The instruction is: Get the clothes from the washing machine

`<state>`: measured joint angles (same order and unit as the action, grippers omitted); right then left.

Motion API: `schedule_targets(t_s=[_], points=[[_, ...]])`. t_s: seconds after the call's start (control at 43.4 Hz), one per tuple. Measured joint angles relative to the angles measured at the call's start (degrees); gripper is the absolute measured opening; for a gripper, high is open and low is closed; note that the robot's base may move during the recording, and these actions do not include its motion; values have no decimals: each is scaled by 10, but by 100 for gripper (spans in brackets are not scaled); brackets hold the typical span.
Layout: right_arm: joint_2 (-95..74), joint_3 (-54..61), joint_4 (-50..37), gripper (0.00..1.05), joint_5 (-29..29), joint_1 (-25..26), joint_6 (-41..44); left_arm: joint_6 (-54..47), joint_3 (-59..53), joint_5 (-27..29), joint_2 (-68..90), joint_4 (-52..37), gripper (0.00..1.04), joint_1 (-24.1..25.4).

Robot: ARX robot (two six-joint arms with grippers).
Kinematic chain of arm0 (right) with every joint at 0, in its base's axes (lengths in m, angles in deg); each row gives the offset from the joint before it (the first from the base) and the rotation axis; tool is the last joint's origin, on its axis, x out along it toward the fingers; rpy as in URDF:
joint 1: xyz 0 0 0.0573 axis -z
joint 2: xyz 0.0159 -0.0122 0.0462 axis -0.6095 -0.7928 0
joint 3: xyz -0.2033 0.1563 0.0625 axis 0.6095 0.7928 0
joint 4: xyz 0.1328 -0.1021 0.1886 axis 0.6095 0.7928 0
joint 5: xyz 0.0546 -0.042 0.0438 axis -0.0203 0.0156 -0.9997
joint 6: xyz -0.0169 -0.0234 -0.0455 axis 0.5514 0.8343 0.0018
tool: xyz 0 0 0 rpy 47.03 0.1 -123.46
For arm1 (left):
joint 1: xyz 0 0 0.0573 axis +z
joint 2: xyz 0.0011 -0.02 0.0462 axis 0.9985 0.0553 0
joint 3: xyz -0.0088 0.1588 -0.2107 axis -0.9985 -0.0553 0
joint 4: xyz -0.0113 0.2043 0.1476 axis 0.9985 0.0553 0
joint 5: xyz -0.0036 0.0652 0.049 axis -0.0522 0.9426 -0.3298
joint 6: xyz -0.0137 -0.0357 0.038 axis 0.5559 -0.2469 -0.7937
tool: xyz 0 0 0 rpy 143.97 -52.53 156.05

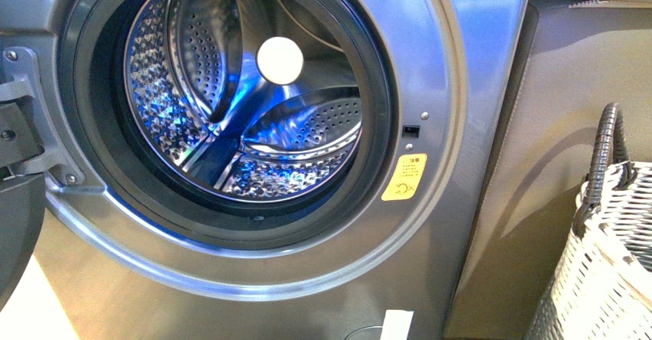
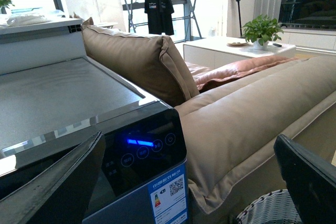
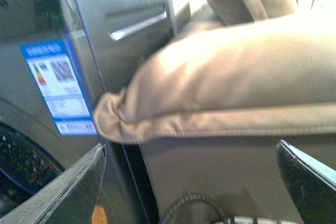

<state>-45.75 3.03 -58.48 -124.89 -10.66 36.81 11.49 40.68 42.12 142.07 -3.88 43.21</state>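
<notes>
i see the washing machine door open, drum bare; clothes hidden from me. woven basket cut off right. left gripper and right gripper both spread apart beside a tan sofa.

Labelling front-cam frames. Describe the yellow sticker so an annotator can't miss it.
Start at the grey washing machine filling the front view, with its round black-rimmed porthole. Just outside the porthole's right rim, below a small black latch slot, sits the sticker. It is the only orange-yellow patch on the grey panel.
</notes>
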Motion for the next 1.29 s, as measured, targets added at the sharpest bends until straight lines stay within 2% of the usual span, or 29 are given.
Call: schedule_targets(t_s=[0.277,0.415,0.553,0.645,0.691,0.737,0.784,0.83,0.922,1.083,1.291], points=[[135,22,-78,97,73,-74,-29,0,0,0,0,0,98,0],[235,94,-71,97,104,-125,-38,0,0,0,0,0,98,0],[264,111,-68,97,108,-137,-38,0,0,0,0,0,98,0],[281,72,123,84,247,-175,21,0,0,0,0,0,98,0],[293,76,201,77,292,-188,54,0,0,0,0,0,98,0],[308,97,253,70,329,-205,74,0,0,0,0,0,98,0],[326,132,267,61,377,-236,89,0,0,0,-1,0,98,0],[342,166,259,51,385,-259,99,0,0,0,-1,0,98,0],[376,225,234,29,385,-266,110,0,0,-1,-1,0,98,0],[412,280,212,3,389,-267,113,0,0,0,-3,0,98,0],[446,336,196,2,389,-267,115,0,0,0,-3,0,98,0]])
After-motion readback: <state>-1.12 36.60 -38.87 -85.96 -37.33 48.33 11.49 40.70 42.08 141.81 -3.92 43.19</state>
